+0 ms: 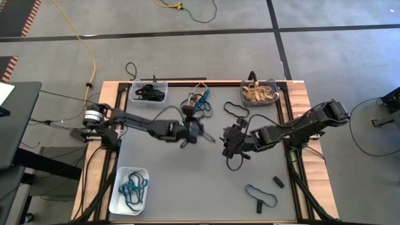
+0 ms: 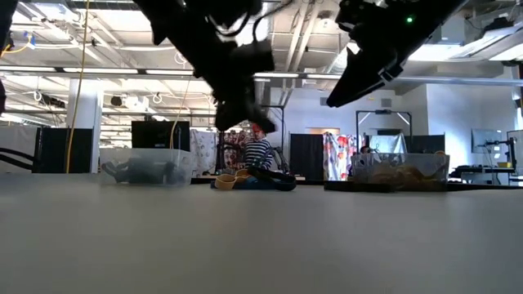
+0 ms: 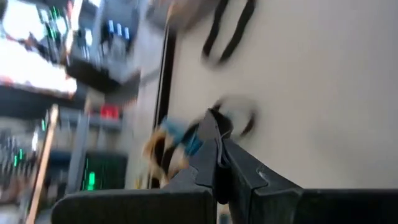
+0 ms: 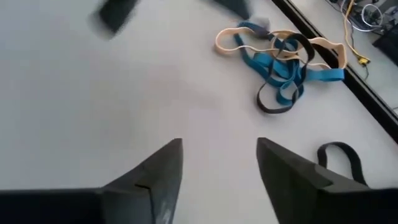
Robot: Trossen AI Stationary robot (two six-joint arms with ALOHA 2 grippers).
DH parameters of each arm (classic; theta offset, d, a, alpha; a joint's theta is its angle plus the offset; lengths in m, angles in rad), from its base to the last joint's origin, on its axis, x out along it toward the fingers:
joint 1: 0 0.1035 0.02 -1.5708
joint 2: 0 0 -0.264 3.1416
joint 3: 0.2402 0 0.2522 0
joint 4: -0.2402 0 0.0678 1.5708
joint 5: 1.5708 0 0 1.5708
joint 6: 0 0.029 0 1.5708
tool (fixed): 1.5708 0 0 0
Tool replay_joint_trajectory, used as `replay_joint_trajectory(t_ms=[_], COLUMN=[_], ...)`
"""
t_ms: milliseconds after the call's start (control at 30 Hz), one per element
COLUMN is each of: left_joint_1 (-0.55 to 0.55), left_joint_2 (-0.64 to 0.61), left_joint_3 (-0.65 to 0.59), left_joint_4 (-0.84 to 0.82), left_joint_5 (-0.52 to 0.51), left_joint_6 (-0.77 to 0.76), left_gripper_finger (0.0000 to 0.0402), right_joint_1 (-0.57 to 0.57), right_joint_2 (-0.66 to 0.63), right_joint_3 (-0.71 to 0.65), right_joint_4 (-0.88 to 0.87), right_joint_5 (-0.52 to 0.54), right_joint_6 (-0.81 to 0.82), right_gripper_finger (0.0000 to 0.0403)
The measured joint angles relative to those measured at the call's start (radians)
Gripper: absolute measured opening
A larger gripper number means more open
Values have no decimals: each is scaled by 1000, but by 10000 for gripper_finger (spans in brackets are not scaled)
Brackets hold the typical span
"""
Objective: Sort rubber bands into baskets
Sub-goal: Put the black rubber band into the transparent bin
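My left gripper (image 1: 203, 134) hangs shut over the middle of the table, with a small black rubber band (image 3: 244, 117) showing blurred at its tips (image 3: 216, 118). My right gripper (image 1: 226, 140) stands open just to its right, nothing between its fingers (image 4: 217, 152). A loose pile of teal, tan and black rubber bands (image 4: 283, 59) lies on the table toward the far edge (image 1: 199, 100). A clear basket (image 1: 149, 92) holds black bands, a dark grey basket (image 1: 259, 94) holds tan ones, and a white basket (image 1: 129, 189) holds teal ones. My left gripper has the black band's edge (image 3: 222, 111) pinched at the very ends of its two shut fingers. The fingers slant down from the table's left. The loop sticks out past the tips, clear of the table; blur hides more.
A single black band (image 1: 235, 109) lies near the dark grey basket. A teal and black band (image 1: 261, 197) and a small black piece (image 1: 278, 182) lie at the near right. Black rails border the grey mat.
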Motion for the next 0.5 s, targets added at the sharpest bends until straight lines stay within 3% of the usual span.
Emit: replay_joint_trajectory(t_ms=[267, 500], left_joint_1=[273, 589], left_joint_2=[-155, -313], left_joint_3=[0, 0], left_joint_4=[-399, -653], left_joint_5=[37, 269], left_joint_6=[-117, -228], left_gripper_finger=[0, 0], right_joint_1=[53, 91], right_joint_2=[0, 0], right_joint_3=[-78, -147], right_joint_4=[0, 9], right_joint_5=[20, 22], right_joint_6=[44, 107], right_gripper_finger=[247, 244])
